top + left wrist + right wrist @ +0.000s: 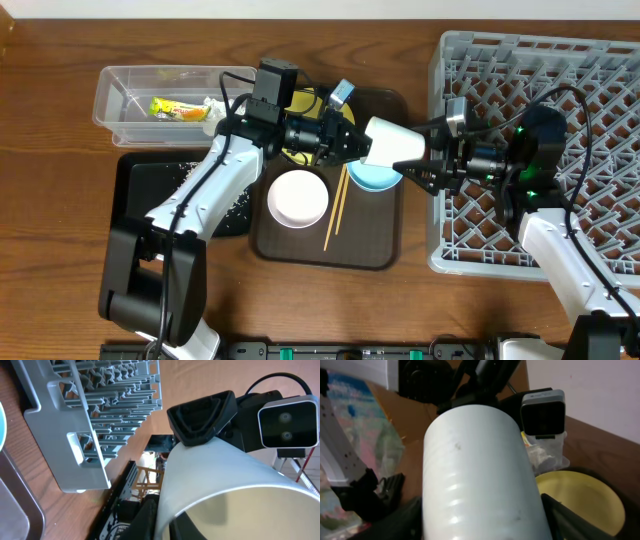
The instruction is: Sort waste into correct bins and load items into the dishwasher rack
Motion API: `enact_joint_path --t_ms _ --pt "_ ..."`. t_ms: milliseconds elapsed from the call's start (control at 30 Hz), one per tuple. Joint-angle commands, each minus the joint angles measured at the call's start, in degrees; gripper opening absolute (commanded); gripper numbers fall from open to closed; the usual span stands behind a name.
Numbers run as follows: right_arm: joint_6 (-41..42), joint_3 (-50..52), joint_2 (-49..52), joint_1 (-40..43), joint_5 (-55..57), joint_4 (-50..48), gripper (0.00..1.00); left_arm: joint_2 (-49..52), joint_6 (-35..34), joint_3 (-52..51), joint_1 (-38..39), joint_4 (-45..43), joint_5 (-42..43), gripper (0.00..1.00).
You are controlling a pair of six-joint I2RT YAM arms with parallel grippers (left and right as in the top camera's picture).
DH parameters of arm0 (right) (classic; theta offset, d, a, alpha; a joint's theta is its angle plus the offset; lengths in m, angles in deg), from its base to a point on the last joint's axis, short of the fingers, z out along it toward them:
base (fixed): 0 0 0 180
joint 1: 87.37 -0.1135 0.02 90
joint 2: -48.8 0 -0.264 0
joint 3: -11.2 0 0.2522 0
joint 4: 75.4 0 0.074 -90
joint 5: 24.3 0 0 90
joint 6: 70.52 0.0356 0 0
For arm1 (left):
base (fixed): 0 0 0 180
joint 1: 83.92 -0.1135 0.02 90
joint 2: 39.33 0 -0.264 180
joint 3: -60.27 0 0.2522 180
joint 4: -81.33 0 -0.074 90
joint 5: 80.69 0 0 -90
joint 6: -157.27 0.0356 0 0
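The small white cup [388, 140] hangs on its side above the light blue bowl [375, 178]. My left gripper [358, 140] is shut on the cup's rim [215, 480], with one finger inside and one outside [167, 520]. My right gripper [412, 162] is open, its fingers close on either side of the cup's base end [475, 470]. The white bowl [297, 198] and the wooden chopsticks [335, 215] lie on the brown tray. The yellow plate [585, 497] is mostly hidden under my left arm in the overhead view. The grey dishwasher rack [600, 60] stands at the right.
The clear tub [120, 85] at the back left holds the snack wrapper [175, 108] and the white tissue [213, 110]. The black tray [135, 175] in front of it holds rice-like crumbs [240, 200]. The dark brown serving tray [370, 250] lies between the black tray and the rack.
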Motion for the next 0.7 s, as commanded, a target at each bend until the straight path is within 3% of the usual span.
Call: enact_joint_path --t_ms 0,167,300,500,667 --pt "0.2 -0.9 0.3 0.3 -0.5 0.3 0.58 -0.1 -0.1 0.5 -0.2 -0.2 1.0 0.15" --pt "0.2 -0.9 0.3 0.3 0.8 3.9 0.57 -0.1 5.7 0.4 -0.2 0.2 -3.1 0.41" --pt "0.2 -0.9 0.3 0.3 4.9 8.4 0.50 -0.1 9.6 0.3 -0.2 3.9 -12.9 0.46" --pt "2.1 -0.9 0.3 0.7 11.9 11.5 0.46 -0.5 18.8 0.4 -1.2 17.5 -34.6 0.51" --pt "6.1 -1.2 0.1 3.1 13.5 11.4 0.36 -4.6 23.5 0.4 -5.7 24.6 -42.8 0.55"
